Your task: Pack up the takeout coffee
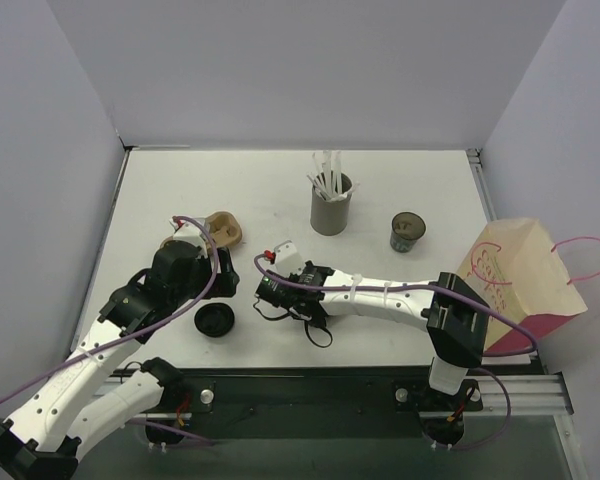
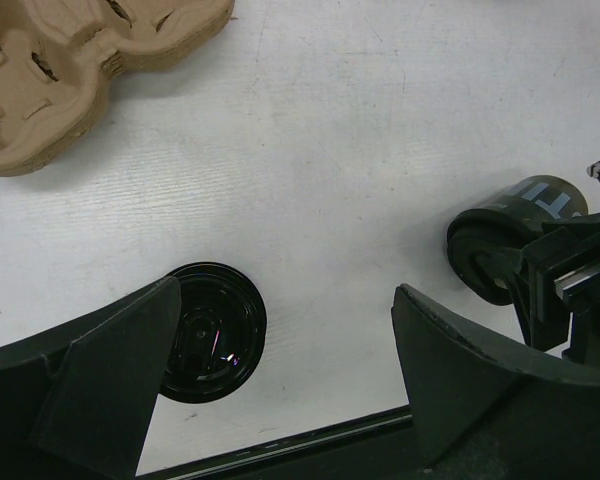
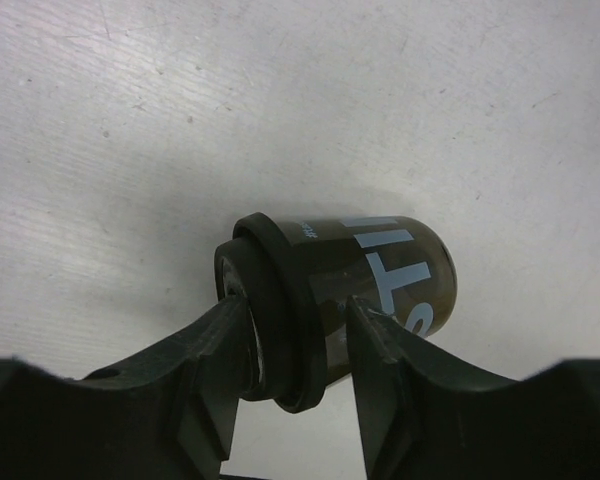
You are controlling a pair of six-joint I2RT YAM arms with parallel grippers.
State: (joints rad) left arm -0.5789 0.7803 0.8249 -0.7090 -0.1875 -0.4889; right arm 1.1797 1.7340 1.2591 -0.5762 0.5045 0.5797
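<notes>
The right hand is closing around the takeout coffee's lidded end; the lid may be levered off.

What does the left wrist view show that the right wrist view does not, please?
Only the left wrist view shows the cardboard cup carrier, the loose black lid and the left gripper, its jaws wide open. Only the right wrist view shows, close up, how the right gripper brackets the lidded end of the dark lidded cup; whether it pinches is unclear. Both show that cup lying on its side on the white table, with the right gripper at it.
</notes>
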